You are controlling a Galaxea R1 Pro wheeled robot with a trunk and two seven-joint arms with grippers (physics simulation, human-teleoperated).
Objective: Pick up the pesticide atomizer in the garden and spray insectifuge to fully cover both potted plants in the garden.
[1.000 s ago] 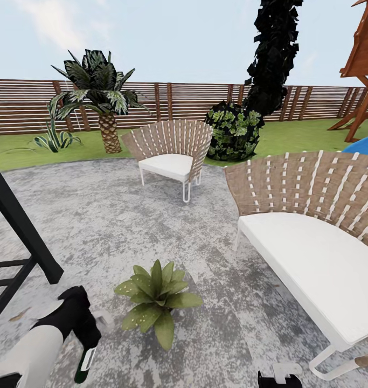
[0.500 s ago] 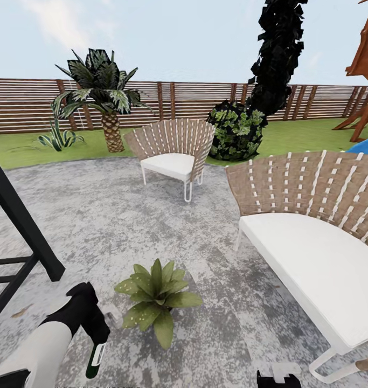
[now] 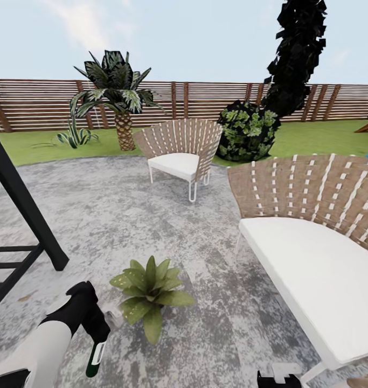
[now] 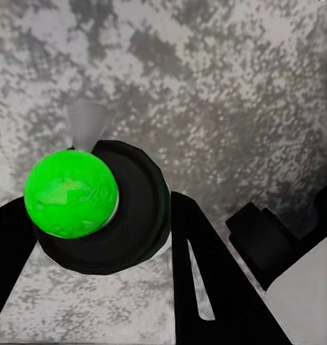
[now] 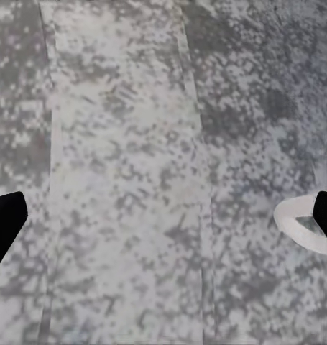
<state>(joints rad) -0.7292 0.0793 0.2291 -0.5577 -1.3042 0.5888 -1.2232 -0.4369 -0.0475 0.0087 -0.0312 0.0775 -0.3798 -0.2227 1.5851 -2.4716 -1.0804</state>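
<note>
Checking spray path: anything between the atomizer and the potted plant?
Nothing solid. In the head view, bare grey patio separates the atomizer, held in the left gripper, from the plant beside it.

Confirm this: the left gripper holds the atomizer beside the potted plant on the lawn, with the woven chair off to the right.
Not quite. The potted plant stands on the grey stone patio, not the lawn, as the head view shows. The rest holds: the left gripper is shut on the atomizer beside it, and the woven chair sits to the right.

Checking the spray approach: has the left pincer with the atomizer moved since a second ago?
Yes. The left pincer, holding the pesticide atomizer, has edged closer to the potted plant beside it.
</note>
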